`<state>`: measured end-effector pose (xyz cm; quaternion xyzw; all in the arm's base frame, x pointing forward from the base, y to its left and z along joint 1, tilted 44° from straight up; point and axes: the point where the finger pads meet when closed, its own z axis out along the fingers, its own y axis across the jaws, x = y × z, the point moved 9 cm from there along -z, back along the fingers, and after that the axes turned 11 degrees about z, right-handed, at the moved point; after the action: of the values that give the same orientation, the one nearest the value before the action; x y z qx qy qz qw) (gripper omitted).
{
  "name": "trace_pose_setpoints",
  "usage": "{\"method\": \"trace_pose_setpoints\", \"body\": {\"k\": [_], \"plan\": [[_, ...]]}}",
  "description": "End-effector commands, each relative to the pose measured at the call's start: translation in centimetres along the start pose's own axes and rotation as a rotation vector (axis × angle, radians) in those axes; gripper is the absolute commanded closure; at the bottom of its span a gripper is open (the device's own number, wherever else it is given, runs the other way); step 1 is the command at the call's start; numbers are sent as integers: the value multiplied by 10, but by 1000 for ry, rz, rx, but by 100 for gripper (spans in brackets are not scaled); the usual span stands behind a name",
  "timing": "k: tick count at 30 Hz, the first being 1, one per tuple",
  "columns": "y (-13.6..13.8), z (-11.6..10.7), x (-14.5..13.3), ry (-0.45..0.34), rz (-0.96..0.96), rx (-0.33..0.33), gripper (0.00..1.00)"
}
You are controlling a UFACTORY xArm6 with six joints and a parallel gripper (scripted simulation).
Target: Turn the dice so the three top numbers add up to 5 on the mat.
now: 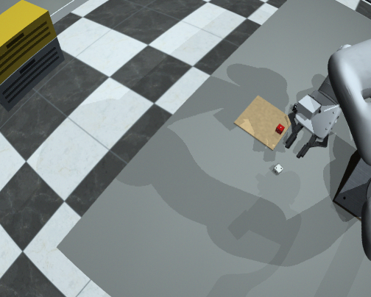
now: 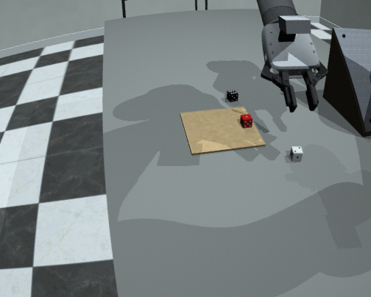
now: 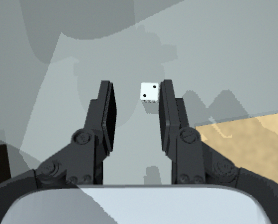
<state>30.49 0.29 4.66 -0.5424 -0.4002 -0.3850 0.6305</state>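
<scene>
White and apart from the gripper (image 1: 294, 149) (image 2: 302, 109) (image 3: 137, 117), one die (image 1: 278, 168) (image 2: 297, 154) (image 3: 149, 91) lay on the table (image 1: 165, 228) (image 2: 206, 257) (image 3: 45, 105) beyond its partly open, empty fingers; the red die (image 1: 280, 129) (image 2: 246, 120) sat on the mat (image 1: 258, 117) (image 2: 217, 129) (image 3: 245, 145).

Black die (image 2: 232, 95) hidden in top view behind the gripper (image 1: 299, 141) (image 2: 302, 104) (image 3: 137, 120); out of frame in wrist view. Mat (image 1: 258, 119) (image 2: 221, 130) (image 3: 245, 145) cut off by wrist view's right edge. Arm (image 1: 350, 73) (image 2: 276, 9) cropped, top and exterior.
</scene>
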Motion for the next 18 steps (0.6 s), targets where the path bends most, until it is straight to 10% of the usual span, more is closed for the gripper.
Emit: {"method": "trace_pose_setpoints", "body": {"k": [1, 18], "plan": [[-1, 7, 18, -152, 35, 7, 64], [-12, 28, 72, -579, 62, -72, 64]]}}
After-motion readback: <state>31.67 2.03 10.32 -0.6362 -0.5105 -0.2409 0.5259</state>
